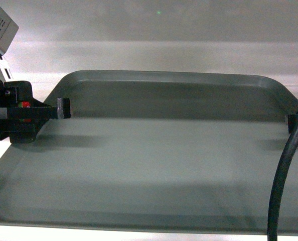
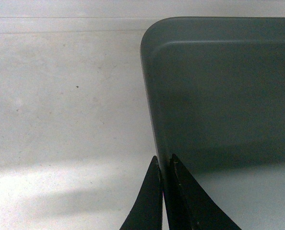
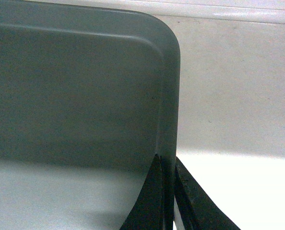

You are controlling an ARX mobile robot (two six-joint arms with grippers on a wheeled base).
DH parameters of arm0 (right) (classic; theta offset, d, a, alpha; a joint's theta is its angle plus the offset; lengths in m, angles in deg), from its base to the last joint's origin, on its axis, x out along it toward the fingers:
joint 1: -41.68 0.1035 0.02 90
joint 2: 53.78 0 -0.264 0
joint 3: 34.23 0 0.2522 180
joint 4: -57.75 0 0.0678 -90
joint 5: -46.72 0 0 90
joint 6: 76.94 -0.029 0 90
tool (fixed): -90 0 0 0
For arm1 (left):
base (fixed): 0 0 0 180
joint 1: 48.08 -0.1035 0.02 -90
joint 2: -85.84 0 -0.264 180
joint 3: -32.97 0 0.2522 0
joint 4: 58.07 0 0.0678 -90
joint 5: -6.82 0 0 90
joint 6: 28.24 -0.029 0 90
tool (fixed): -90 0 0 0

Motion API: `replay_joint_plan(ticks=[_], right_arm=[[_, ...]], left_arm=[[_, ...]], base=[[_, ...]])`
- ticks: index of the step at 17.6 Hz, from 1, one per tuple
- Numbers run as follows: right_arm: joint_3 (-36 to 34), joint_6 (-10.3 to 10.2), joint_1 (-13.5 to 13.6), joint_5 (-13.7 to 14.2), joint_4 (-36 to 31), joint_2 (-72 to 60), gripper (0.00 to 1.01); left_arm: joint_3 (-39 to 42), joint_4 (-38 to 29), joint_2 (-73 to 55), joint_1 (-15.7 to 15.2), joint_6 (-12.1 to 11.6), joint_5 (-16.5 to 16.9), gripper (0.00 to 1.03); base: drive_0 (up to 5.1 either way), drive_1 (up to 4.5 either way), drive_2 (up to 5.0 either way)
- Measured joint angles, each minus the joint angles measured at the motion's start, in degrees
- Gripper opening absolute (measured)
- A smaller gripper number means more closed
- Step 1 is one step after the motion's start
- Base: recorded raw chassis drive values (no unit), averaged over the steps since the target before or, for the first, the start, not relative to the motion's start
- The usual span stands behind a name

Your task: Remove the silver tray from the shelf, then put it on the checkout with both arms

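Gripping the silver tray (image 1: 154,165) at its two short sides, both hands are closed narrow on the low rim: the left hand (image 2: 165,191) pinches the left rim with one finger outside and one inside, and the right hand (image 3: 167,191) does the same on the right rim. The tray fills most of the head view and lies flat over a white surface (image 2: 65,110); I cannot tell if it rests on it or is lifted a little, and I cannot say for sure if this surface is the shelf or the checkout bench. I judge the main risk is that the thin rim slips out of one hand, because each grip holds only a small part of a wide tray; then the tray would tilt or drop on that side. Uneven motion of the two arms could also twist it. A thick black cable (image 1: 284,170) hangs over the right near part of the tray and could catch on the rim.
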Motion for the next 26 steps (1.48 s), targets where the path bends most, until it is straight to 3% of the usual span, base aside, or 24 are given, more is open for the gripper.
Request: replay_joint_plan(ticks=[11,26], right_arm=[[0.13,0.17,-0.31,-0.39,-0.17,0.13,0.03],[0.28,0.42,-0.31,-0.37,-0.15,0.57,0.03]], left_arm=[[0.0,-0.17,0.0,0.07,0.0,0.0,0.03],[0.02,-0.17,0.0,0.22,0.0,-0.13,0.03]], base=[[0.0,-1.38,1.4],[0.0,-4.23,4.1]])
